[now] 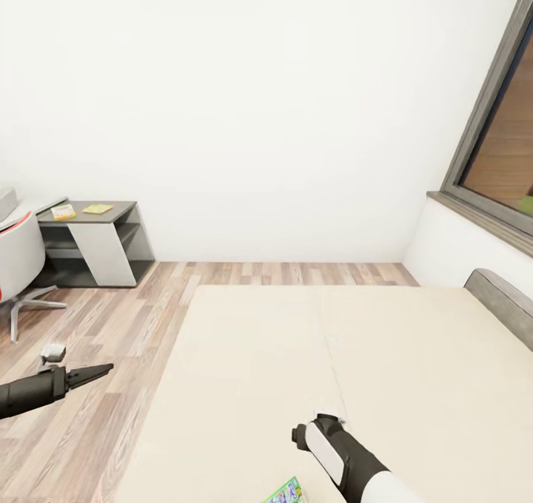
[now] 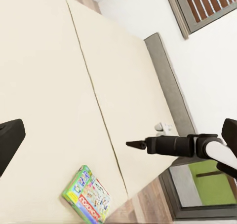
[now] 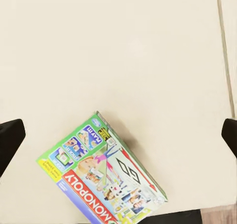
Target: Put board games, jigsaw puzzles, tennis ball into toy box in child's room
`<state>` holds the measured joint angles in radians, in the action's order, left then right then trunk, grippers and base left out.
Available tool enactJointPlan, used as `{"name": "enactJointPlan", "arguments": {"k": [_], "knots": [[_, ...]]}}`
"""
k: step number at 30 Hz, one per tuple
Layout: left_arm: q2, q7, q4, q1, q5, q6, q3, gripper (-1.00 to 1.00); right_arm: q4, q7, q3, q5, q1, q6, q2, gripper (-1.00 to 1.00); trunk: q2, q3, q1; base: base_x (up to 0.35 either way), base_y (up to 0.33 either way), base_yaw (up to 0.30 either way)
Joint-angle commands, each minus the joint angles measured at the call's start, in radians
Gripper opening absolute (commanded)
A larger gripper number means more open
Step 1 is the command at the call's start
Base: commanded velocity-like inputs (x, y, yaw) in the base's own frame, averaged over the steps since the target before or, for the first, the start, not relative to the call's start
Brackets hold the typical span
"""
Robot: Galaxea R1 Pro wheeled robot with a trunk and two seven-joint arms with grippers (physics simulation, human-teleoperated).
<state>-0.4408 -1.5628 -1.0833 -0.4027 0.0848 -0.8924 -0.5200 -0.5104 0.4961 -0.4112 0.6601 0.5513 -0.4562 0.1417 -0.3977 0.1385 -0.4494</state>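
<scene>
While the robot stands at the bed's near edge, a Monopoly game, the green-edged box with the busy white cover, lies flat on the beige mattress close to that edge, its corner just visible in the head view beside the right forearm. The right hand hangs over the mattress with the box directly beneath its camera, fingers spread wide with nothing between them; the box sits between the two dark fingertips but off toward the mattress edge rather than centred. Its long axis runs on a diagonal to the line between the fingers, so the wrist would probably need a turn, and a short shift toward the bed edge, before a pinch across the narrow side could work. The left hand points out over the wood floor beside the bed, well apart from the box; its fingers are spread wide and hold nothing, and its wrist camera sees the same game at the mattress edge with the right arm reaching above the bed. By this layout the right arm is the nearer one for the pickup. Across the room, two small flat items rest on the dark top of the desk against the far wall, too small to identify, next to a white chair.
</scene>
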Motion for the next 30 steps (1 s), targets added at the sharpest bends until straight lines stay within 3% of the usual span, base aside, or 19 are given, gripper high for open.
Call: {"name": "enactJointPlan", "arguments": {"k": [1, 17, 30], "knots": [[0.0, -0.008, -0.002, 0.002, 0.008, -0.01, -0.003, 1.0, 0.0, 0.006, -0.009, 0.009, 0.001, 0.006, -0.001, 1.0, -0.002, 0.004, -0.001, 0.0, 0.0, 0.0], [0.0, -0.008, -0.024, 0.017, 0.005, -0.012, -0.003, 1.0, 0.077, -0.049, -0.019, 0.006, 0.001, 0.102, -0.004, 1.0, -0.002, 0.03, -0.001, 0.0, 0.0, 0.0], [0.0, -0.008, -0.029, 0.017, 0.005, -0.013, -0.004, 1.0, 0.098, -0.075, -0.02, 0.006, 0.001, 0.115, -0.004, 1.0, -0.002, 0.052, -0.001, 0.0, 0.0, 0.0]]}}
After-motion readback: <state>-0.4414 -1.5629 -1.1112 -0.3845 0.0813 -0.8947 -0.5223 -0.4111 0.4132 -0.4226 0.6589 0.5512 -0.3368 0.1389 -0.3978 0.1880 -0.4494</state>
